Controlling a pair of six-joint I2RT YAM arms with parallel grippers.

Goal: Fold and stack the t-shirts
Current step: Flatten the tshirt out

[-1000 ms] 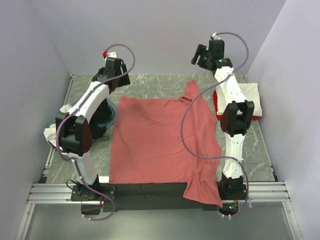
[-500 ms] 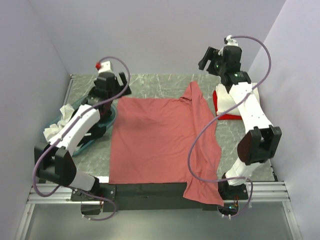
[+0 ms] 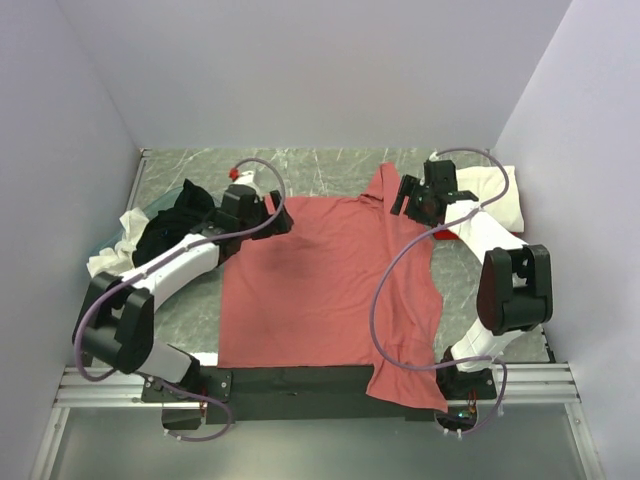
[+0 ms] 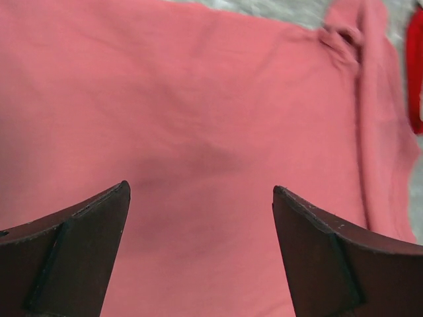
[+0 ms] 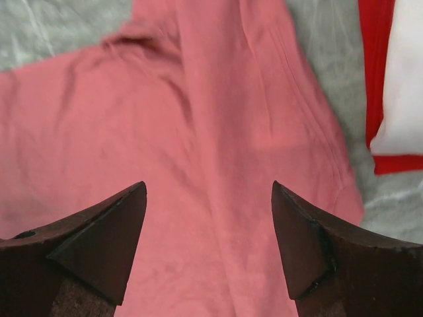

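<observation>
- The salmon-pink t-shirt lay spread on the tabletop, right side rumpled.
- The left gripper hovered above its upper left, jaws wide, empty.
- The right gripper hung near the collar, jaws wide, empty.

light: even, bright | shadows: soft | glare: none | wrist views: jaws sharp

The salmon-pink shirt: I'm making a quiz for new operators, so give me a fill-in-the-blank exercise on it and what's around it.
Above the salmon-pink t-shirt, the left gripper and right gripper hold their fingers ____.
Its collar sits at the ____ edge, between the two sleeves.
The white t-shirt and the red t-shirt beneath it lie off its ____ side.
Missing: open; right; right.
</observation>
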